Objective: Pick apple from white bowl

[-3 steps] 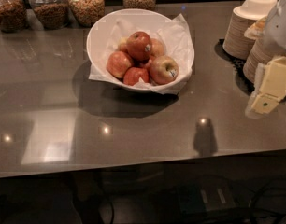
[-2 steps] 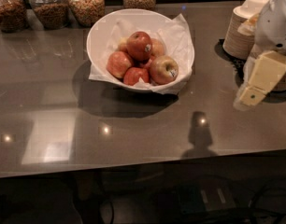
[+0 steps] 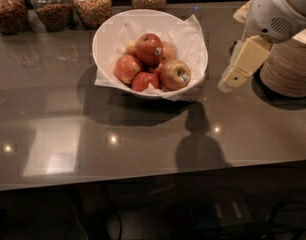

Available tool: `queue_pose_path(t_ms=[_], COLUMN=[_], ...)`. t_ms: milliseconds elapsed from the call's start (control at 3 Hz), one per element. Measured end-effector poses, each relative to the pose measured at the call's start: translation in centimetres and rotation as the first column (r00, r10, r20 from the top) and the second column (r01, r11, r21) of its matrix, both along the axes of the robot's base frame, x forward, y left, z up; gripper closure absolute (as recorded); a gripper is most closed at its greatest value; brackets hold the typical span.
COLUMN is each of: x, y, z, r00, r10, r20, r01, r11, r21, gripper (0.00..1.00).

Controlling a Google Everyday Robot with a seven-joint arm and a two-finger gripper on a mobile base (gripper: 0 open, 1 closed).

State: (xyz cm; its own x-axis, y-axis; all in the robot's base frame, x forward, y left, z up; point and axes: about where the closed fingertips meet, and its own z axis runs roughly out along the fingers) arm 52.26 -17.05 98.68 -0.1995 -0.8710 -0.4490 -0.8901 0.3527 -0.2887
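The white bowl [image 3: 104, 38], lined with crumpled white paper, stands on the dark counter at the back centre and holds several apples. The deep-red apple [image 3: 149, 49] with a small pale sticker sits on top of the pile. A yellowish-green blushed apple [image 3: 175, 74] lies at the bowl's front right, and paler pink-red apples [image 3: 127, 68] lie around them. My gripper [image 3: 232, 79], cream-coloured on a white arm, hangs above the counter just right of the bowl, clear of its rim and pointing down to the left. It holds nothing that I can see.
Several glass jars of nuts and grains [image 3: 92, 4] line the back edge of the counter. A stack of beige paper bowls [image 3: 288, 69] stands at the right, partly behind my arm. The counter's front edge [image 3: 143, 181] runs across the lower part of the view.
My gripper has moved left and farther back along the counter, from the right edge towards the bowl. The bowl and the apples have not moved.
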Motion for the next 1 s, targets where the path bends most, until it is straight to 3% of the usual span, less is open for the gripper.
queue_pose_path(t_ms=[667, 1000], x=[5.6, 8.1], y=[3.8, 5.9], z=[0.9, 0.4], r00=[0.9946, 0.9899], r10=[0.038, 0.073], r20=[0.096, 0.121], r01=[-0.048, -0.089], r11=[0.994, 0.987], r21=[0.101, 0.134], gripper=[0.00, 0.01])
